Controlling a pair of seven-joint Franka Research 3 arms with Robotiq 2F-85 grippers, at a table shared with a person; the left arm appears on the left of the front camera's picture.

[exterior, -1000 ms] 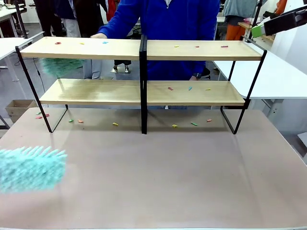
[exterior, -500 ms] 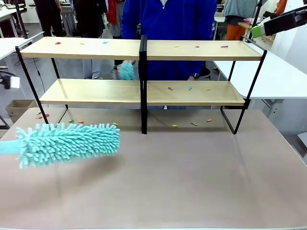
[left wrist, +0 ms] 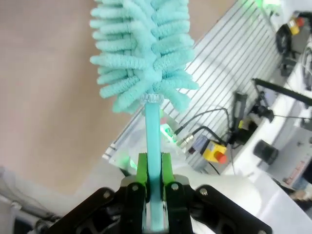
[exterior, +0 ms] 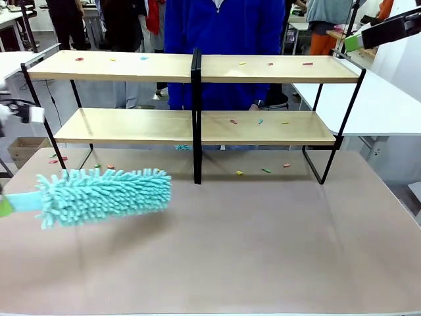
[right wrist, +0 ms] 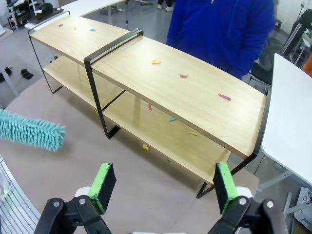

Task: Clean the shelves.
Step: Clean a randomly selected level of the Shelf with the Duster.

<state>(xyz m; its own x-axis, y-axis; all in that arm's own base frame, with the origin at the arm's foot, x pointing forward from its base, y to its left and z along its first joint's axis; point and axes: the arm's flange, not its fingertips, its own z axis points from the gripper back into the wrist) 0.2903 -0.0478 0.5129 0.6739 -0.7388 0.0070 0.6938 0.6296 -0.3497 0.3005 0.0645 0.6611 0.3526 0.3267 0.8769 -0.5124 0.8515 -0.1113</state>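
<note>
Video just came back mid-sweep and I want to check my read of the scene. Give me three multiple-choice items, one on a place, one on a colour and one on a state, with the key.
1. Where is the head of the duster?
A) on the top board
B) over the tabletop, in front of the left half of the shelves
C) on the lower board

2. What colour is the duster?
A) yellow
B) teal
C) red

3. How does the right hand stand?
A) shut on the duster
B) shut on a paper scrap
C) open, holding nothing

Key:
1 B: the front view shows the head above the tabletop, short of the black frame.
2 B: fronds and handle are teal in the left wrist view.
3 C: its jaws stand wide apart with nothing between them, while the left hand grips the duster's handle.
</note>
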